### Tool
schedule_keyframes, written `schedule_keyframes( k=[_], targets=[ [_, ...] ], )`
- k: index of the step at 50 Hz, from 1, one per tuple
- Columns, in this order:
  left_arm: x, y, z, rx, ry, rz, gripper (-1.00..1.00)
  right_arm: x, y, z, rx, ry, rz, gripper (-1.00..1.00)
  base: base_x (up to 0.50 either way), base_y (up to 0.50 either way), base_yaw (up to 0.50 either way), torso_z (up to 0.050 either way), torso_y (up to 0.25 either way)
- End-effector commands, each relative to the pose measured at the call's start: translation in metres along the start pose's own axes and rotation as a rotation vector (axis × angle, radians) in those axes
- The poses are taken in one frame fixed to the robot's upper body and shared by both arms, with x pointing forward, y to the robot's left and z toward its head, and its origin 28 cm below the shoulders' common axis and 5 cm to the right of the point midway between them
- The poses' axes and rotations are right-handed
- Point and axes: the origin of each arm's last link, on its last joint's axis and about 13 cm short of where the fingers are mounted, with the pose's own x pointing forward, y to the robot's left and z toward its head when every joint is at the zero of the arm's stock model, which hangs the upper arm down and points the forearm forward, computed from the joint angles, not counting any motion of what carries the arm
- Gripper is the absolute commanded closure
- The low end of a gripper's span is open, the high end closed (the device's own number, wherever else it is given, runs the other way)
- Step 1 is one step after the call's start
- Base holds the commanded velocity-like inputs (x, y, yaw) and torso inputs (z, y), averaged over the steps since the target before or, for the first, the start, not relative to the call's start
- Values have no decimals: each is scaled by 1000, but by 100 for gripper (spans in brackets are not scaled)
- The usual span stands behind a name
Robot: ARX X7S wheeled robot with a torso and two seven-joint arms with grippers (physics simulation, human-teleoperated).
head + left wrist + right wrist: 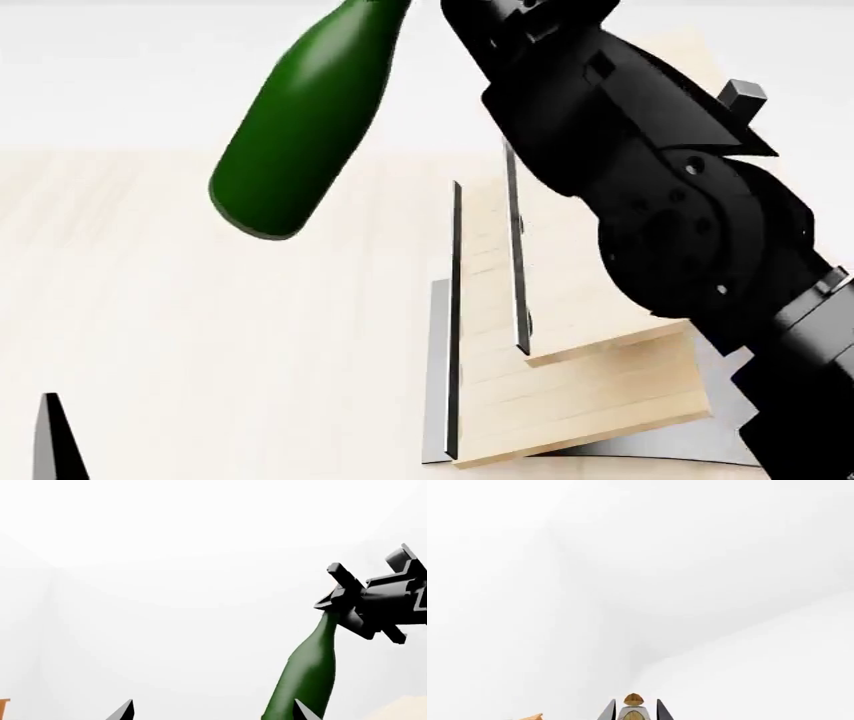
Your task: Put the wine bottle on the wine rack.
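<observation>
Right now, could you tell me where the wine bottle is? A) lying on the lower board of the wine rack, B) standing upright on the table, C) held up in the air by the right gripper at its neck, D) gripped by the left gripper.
C: the wine bottle hangs tilted above the table, left of the wine rack, its neck clamped in the right gripper.

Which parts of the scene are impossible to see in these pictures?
- Wine bottle neck and top: head view, cut by the top edge and covered by the right arm.
- Wine rack right side: head view, behind that arm.
- Right gripper contact on the neck: left wrist view, hidden by its own body.
- Left gripper: only the tips show.
</observation>
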Motion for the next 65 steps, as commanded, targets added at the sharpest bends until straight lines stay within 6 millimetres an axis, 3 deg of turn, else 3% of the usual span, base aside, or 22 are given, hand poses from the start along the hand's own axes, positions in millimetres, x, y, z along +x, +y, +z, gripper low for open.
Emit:
schedule_keyframes(
  k=[1, 8, 20, 31, 41, 65],
  targets=[
    [0, 0, 0, -2, 1, -1, -100, -7, -14, 28, 191, -141, -104, 100, 0, 0, 0, 0, 0],
    [0, 0, 0, -2, 0, 1, -100, -18, -20, 38, 314, -168, -96, 100, 0, 0, 0, 0, 1],
    [0, 0, 0, -1, 0, 0, -100, -35, -28, 53, 373, -222, -115, 100, 0, 0, 0, 0, 1],
    [0, -1, 0, 0, 1, -4, -100, -49, -57, 64, 408, -287, -187, 100, 0, 0, 0, 0, 1],
    [0, -2, -1, -1, 6, -11, -100, -61, -71, 72, 416, -334, -228, 100, 0, 0, 0, 0, 1],
    [-1, -3, 0, -7, 5, -15, -100, -78, -90, 75, 437, -340, -276, 100, 0, 0, 0, 0, 1]
  ],
)
